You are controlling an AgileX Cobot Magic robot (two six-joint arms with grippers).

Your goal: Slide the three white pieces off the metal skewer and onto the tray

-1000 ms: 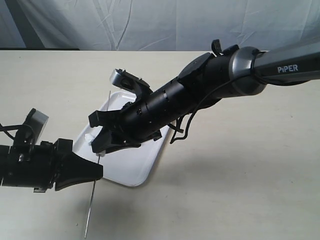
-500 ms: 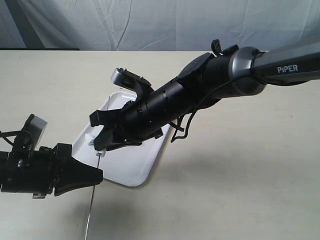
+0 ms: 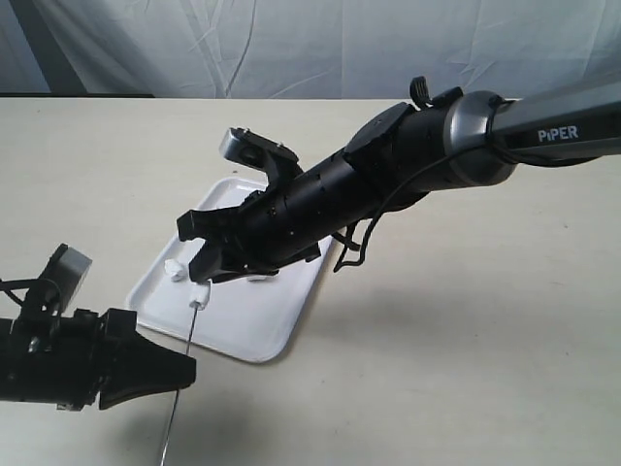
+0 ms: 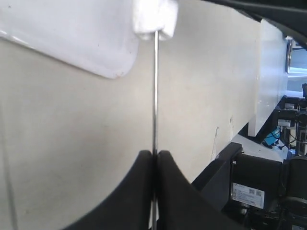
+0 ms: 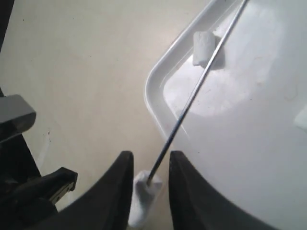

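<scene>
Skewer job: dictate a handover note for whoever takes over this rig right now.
Left gripper: shut on the thin grey metal skewer.
Right gripper: jaws parted either side of the last small white marshmallow-like piece, which sits partway along the skewer.
Flat white rectangular tray: one white piece lies near its corner; a second white piece seems to lie there too, only partly in view.
Done: two off, it seems. Left: pull the last piece off onto the tray.
</scene>
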